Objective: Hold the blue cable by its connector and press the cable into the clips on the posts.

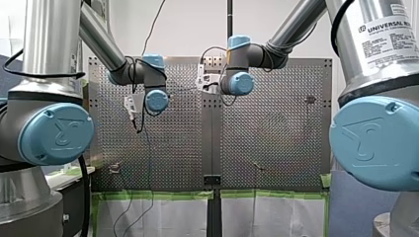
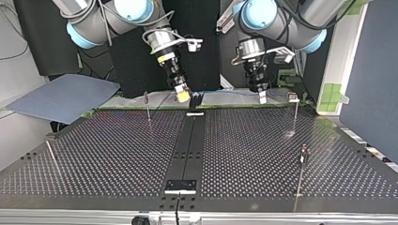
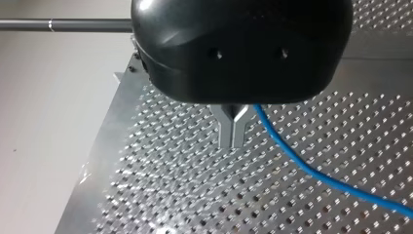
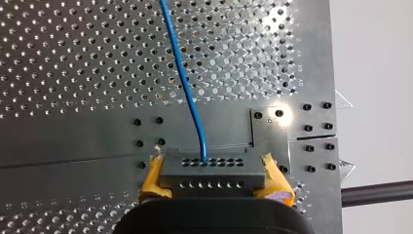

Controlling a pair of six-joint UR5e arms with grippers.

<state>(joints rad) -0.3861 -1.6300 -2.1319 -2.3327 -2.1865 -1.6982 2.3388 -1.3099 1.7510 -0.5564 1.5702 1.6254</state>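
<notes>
Perforated metal counter (image 2: pixel 117 154) all round, thin posts (image 2: pixel 147 107) standing well apart on it, black backdrop (image 2: pixel 206 47) behind the arms. Holds the connector (image 4: pixel 209 170) in the right tool (image 4: pixel 212 171), yellow pads (image 4: pixel 153 178) pinching its two ends, above the middle strip (image 2: pixel 190 145) and near one edge of the counter. Feeds the cable (image 4: pixel 187 83) out of the connector's middle and away over the holes. Carries the left tool (image 3: pixel 234 141) with metal fingers (image 3: pixel 227 130) pressed together at the tips, cable passing just beside them (cannot tell whether caught higher up, under the black body). Shows no cable seated in any clip (image 2: pixel 292 97), judging by the top view; that clip just beside the left tool there, atop its post.

Judged step: bringing the cable to a first clip.

To do it well:
- Keep the pinch on the connector square and firm, avoiding any twist along the cable.
- Hold light tension between the two tools, enough for a straight run over the clip's mouth.
- Line up above the slot first, then press straight down, never sideways, given posts thin enough to bend.
- Mind the cable's slack hanging from the left tool in the front view; keep it off the other posts.
- Ease off on feeling the snap rather than driving on toward the counter.
</notes>
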